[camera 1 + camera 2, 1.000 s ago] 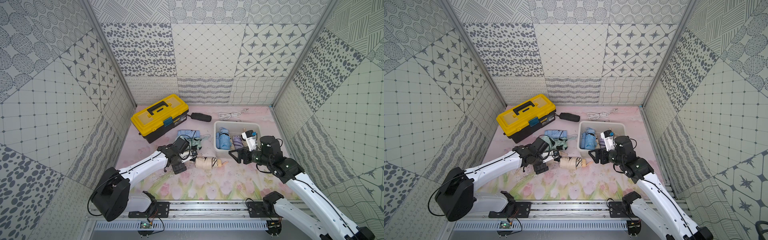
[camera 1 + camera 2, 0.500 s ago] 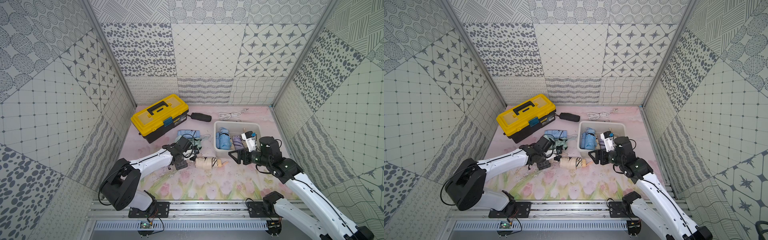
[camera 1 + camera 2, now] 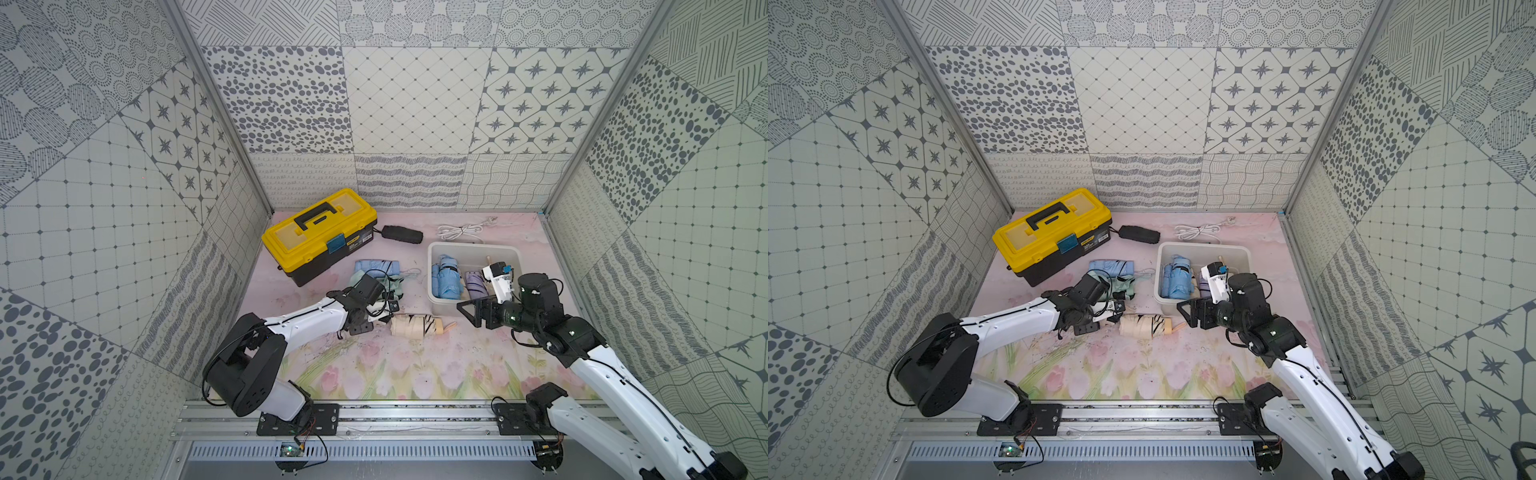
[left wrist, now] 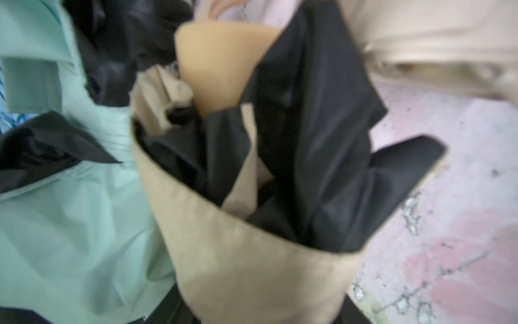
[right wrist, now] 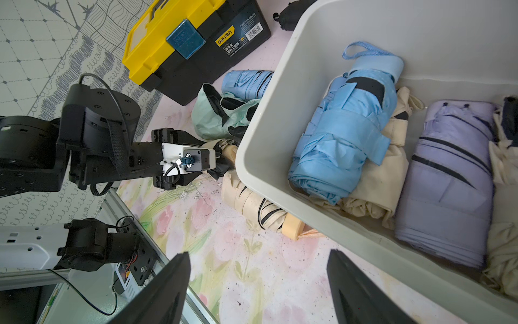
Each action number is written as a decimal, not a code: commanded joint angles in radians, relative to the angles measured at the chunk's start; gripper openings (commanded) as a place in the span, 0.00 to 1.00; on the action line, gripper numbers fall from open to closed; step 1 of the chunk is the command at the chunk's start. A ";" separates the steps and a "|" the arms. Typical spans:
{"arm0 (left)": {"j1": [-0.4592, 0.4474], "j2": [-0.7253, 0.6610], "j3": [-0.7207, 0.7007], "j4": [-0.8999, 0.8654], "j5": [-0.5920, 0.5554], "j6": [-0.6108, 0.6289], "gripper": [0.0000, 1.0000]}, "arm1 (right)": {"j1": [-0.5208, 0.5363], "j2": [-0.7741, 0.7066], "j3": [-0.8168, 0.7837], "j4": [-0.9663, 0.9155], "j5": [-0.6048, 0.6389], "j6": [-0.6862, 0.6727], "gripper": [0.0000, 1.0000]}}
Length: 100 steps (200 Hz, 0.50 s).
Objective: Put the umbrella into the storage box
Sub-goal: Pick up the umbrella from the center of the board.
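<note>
Umbrella point(image 4: 238, 252): beige, black-lined folded fabric, frame centre, against left gripper point(image 3: 385, 313); its grip cannot be told.
Right gripper point(image 5: 258, 254): jaws wide, empty, beside white plastic storage box point(image 3: 469, 246).

The beige umbrella point(image 4: 238, 266) (black-lined, loosely bundled) lies just outside the white, lidless storage box point(image 3: 473, 246), on its side.

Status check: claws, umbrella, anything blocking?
Left claw at beige-and-black umbrella, grip unclear. Right claw open, empty, beside storage box. Striped umbrella lies between the claws.
</note>
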 commanded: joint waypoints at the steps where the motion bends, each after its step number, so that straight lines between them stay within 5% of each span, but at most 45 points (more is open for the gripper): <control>1: -0.005 -0.087 -0.010 -0.073 0.016 -0.027 0.44 | 0.001 -0.003 0.032 0.046 0.002 0.002 0.82; 64: -0.019 -0.391 0.079 -0.234 0.161 -0.408 0.37 | 0.004 -0.033 0.031 0.090 -0.011 0.055 0.82; 100: -0.049 -0.499 0.101 -0.127 0.286 -0.699 0.38 | 0.048 -0.033 0.030 0.171 -0.012 0.118 0.82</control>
